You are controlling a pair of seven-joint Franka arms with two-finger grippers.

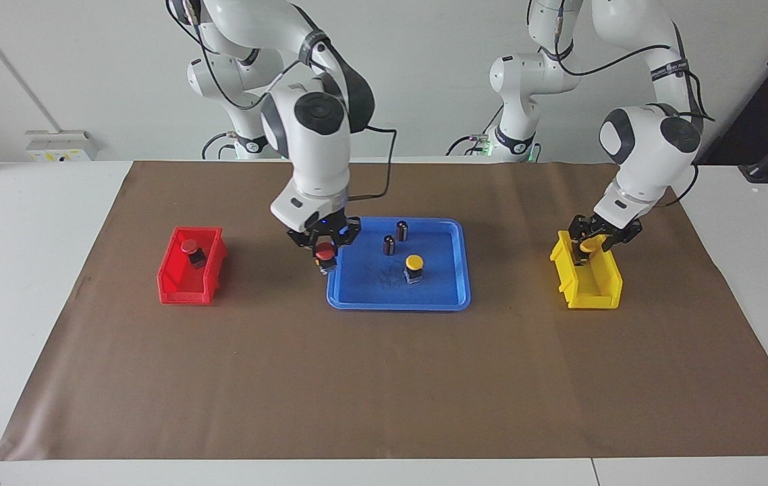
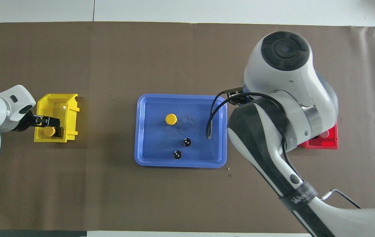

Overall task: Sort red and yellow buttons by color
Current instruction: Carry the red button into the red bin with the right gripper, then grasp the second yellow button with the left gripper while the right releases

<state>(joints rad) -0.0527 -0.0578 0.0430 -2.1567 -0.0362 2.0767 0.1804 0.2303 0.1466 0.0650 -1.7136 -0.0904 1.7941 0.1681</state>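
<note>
Right hand (image 1: pixel 322 244): clamped on red button (image 1: pixel 324 254), over blue tray (image 1: pixel 455 297) edge
Red bin (image 1: pixel 171 287): sideways, toward right arm's end
Left hand (image 1: pixel 596 237): has released yellow button (image 1: pixel 586 246) into yellow bin (image 1: pixel 610 287)

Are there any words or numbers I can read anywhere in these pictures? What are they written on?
"WANJEED": roughly how the black strap around the right arm's forearm reads in the overhead view; the last letters are unclear.
White lettering on the black strap around the left arm in the facing view: too small to read.
Nothing readable on the bins, tray or buttons.
</note>
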